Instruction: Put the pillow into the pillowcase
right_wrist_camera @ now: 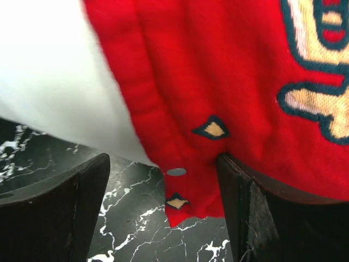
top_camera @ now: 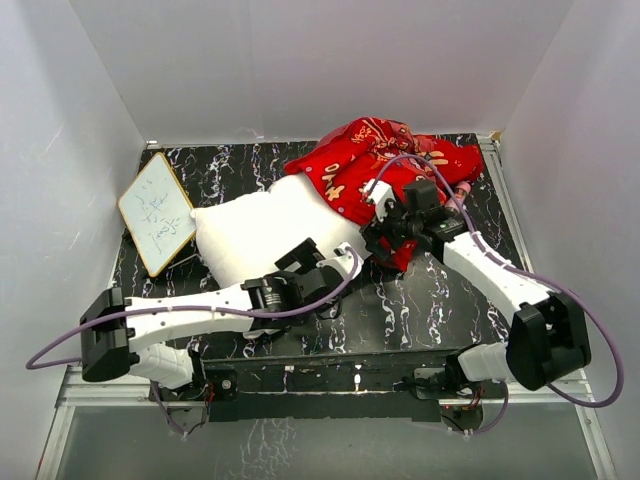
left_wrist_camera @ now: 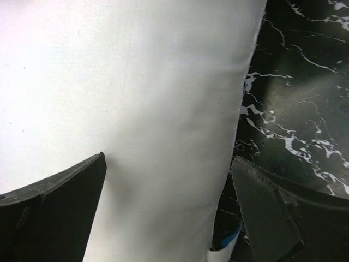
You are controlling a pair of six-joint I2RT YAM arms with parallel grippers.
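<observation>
1. Top external: the pillow lies in the middle of the table. Its far right end is tucked under the pillowcase, which is bunched over that corner. The left gripper sits at the pillow's near edge and the right gripper at the case's near hem. The finger gaps are hard to read from here.
2. Left wrist: the left gripper stands wide, straddling the pillow's edge. One finger is over white cloth and the other over bare table; nothing is pinched. The pillow looks light and plump, so it will likely squash and spring back. A deep bite across the seam edge should hold better than a pinch of the surface cloth.
3. Right wrist: the right gripper is also wide and holds nothing. It sits around the pillowcase's hem corner, beside a snap. The pillow shows at upper left. The cloth looks thin and limp and probably slips, so the doubled hem is the place to grip.
</observation>
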